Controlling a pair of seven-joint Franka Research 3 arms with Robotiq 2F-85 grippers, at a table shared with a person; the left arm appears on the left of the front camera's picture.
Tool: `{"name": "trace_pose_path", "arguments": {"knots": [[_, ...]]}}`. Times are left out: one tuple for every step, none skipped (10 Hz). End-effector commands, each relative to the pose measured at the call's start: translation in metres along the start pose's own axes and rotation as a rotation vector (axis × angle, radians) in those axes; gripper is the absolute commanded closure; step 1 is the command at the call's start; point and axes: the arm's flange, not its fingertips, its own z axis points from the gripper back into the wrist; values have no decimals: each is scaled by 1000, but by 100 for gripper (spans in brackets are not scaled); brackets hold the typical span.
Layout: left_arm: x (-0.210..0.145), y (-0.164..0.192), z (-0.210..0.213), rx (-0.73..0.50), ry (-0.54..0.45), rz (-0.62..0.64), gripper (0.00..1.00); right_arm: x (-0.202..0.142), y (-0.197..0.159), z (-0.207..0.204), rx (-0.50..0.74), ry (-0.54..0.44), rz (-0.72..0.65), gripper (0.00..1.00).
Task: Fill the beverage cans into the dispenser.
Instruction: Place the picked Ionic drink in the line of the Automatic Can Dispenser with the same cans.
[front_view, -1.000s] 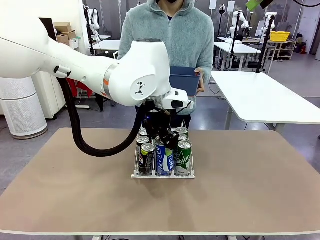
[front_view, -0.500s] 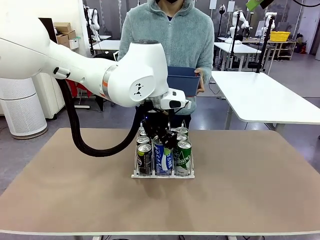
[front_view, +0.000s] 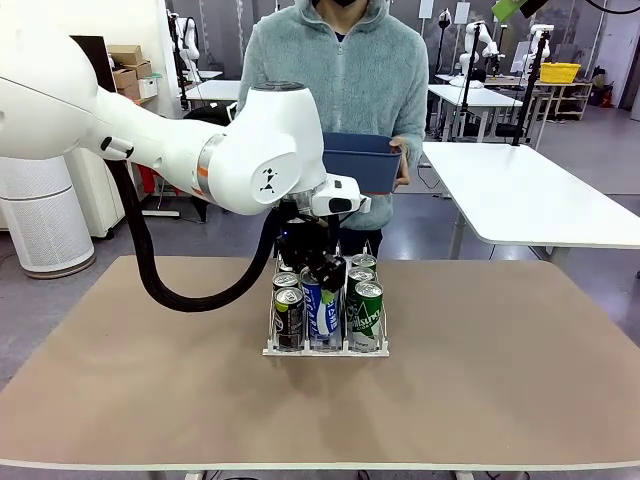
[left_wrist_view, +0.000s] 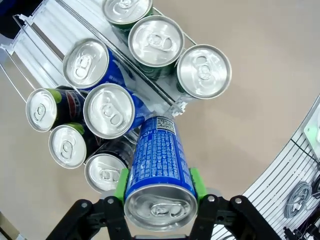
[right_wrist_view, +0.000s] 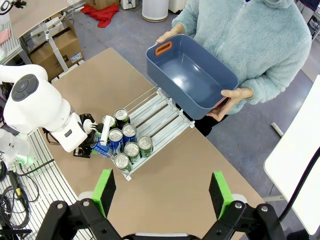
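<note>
The left fingers (left_wrist_view: 159, 192) pinch a blue can (left_wrist_view: 159, 177), tilted, its far end at the rack's (front_view: 325, 348) near edge. Just beyond stand eight cans (left_wrist_view: 109, 111) in three lanes. The right fingers (right_wrist_view: 162, 192) are spread, high above the bench (right_wrist_view: 195, 165). Farther off, a person holds a blue bin (right_wrist_view: 192, 75).

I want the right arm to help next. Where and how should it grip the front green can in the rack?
Grip the green can just under its silver top, coming from straight above. It stands upright at the front of the rack, a divider and the blue can close beside it, so its lower sides look blocked. The upper part stands free.
</note>
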Motion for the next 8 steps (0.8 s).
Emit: {"name": "trace_pose_path", "arguments": {"knots": [[8, 17, -9, 88, -47, 34, 43, -2, 0, 0, 6, 6, -2, 0], [10, 16, -14, 100, -49, 41, 43, -2, 0, 0, 6, 6, -2, 0], [12, 18, -20, 124, -33, 42, 43, -2, 0, 0, 6, 6, -2, 0], [13, 19, -22, 142, -35, 46, 43, -2, 0, 0, 6, 6, -2, 0], [16, 19, -24, 147, -45, 56, 43, -2, 0, 0, 6, 6, -2, 0], [18, 18, -24, 150, -54, 66, 43, -2, 0, 0, 6, 6, -2, 0], [18, 18, -24, 145, -50, 65, 43, -2, 0, 0, 6, 6, -2, 0], [17, 18, -29, 127, -33, 62, 43, -2, 0, 0, 6, 6, -2, 0]]}}
